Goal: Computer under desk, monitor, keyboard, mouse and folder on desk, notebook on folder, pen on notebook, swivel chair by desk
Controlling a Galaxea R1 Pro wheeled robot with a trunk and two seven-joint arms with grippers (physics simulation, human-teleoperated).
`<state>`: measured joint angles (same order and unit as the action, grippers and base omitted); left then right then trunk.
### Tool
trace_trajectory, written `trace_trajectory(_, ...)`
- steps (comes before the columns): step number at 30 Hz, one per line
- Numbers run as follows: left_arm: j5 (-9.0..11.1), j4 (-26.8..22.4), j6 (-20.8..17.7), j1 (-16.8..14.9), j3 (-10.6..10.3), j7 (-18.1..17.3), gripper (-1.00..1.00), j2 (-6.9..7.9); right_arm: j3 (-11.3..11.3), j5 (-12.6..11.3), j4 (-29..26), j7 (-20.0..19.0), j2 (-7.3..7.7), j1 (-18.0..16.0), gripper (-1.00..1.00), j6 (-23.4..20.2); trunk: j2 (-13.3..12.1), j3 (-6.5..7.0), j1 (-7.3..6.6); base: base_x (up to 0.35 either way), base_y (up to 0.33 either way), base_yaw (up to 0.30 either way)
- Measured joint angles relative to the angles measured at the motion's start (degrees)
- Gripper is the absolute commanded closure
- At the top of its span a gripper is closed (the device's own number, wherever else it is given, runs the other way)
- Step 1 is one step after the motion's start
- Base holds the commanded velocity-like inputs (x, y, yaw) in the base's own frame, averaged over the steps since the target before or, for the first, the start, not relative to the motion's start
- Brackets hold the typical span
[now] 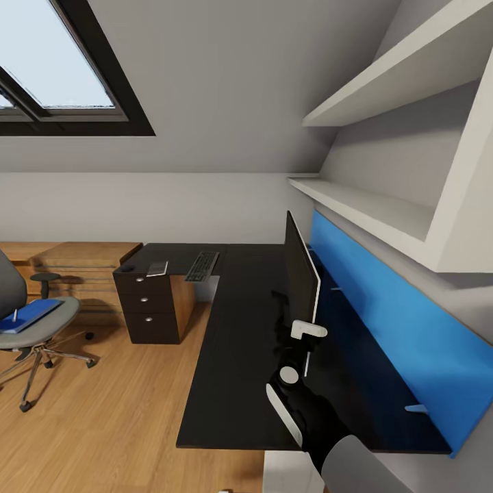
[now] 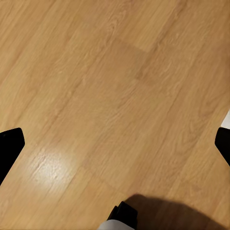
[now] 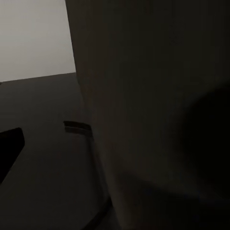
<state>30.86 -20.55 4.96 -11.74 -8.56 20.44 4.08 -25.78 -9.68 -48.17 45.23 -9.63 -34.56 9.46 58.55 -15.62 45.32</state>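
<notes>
Black-and-white robot arm with dark fingertips

In the head view, the right arm (image 1: 311, 411) is glossy black with a white curved shell along one side, a round white joint cap and a white block-shaped bracket further out; nearest the camera it widens into a smooth grey rounded casing (image 1: 359, 469). In the left wrist view, the left gripper's (image 2: 115, 143) two matte black, blunt fingertips (image 2: 9, 146) sit at opposite edges, with a black-and-grey body part (image 2: 122, 219) low in the picture. The right wrist view shows one black fingertip (image 3: 8, 143).

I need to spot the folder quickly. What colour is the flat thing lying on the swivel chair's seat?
Bright blue: the folder, clearest in the head view.
</notes>
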Motion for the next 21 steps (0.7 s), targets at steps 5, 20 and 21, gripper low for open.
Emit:
trace_trajectory(5,0.0,0.0,0.0,0.0,0.0,0.0,-1.0,0.0,0.0,0.0,0.0,0.0,0.02,0.0,-1.0,0.0,0.0,0.0,0.0,0.0,0.0,0.0)
trace_trajectory(20,0.0,0.0,0.0,0.0,0.0,0.0,-1.0,0.09,0.0,0.1,0.0,0.0,-0.05,0.0,-1.0,0.0,0.0,0.0,0.0,0.0,-0.004,0.0)
trace_trajectory(21,0.0,0.0,0.0,0.0,0.0,0.0,-1.0,0.09,0.0,0.1,0.0,0.0,-0.05,0.0,-1.0,0.0,0.0,0.0,0.0,0.0,-0.043,0.0)
